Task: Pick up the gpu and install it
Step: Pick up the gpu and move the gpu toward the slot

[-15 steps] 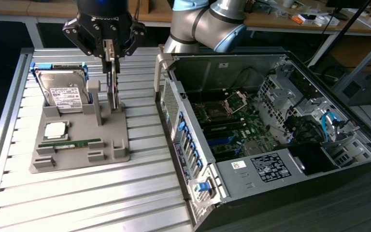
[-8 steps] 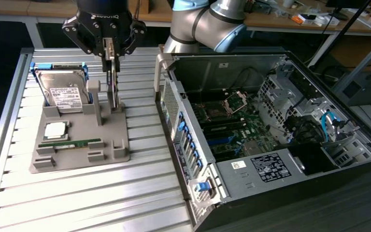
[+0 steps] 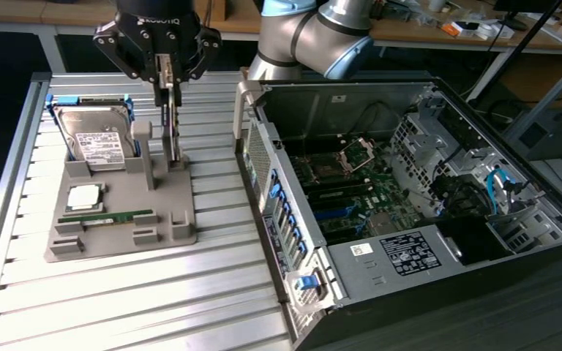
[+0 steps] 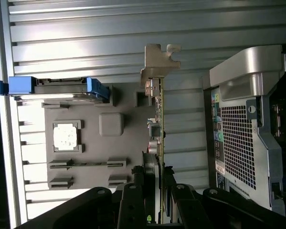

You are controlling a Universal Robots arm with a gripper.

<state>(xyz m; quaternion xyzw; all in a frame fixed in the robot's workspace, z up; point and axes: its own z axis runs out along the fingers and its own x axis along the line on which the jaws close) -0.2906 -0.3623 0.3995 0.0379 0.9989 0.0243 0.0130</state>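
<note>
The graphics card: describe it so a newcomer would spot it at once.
Left of the open computer case, a grey parts tray sits on a slatted metal table. Above its right side, the gripper holds the graphics card upright, thin edge up like the drive, with a bare metal end bracket.

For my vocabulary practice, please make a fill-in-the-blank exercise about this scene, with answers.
The tool is closed on the circuit ____.
The hard drive carries a ____ label.
The computer case stands open, without its side ____.
The handles on the drive frame are ____.

Missing words: card; white; cover; blue.
</note>
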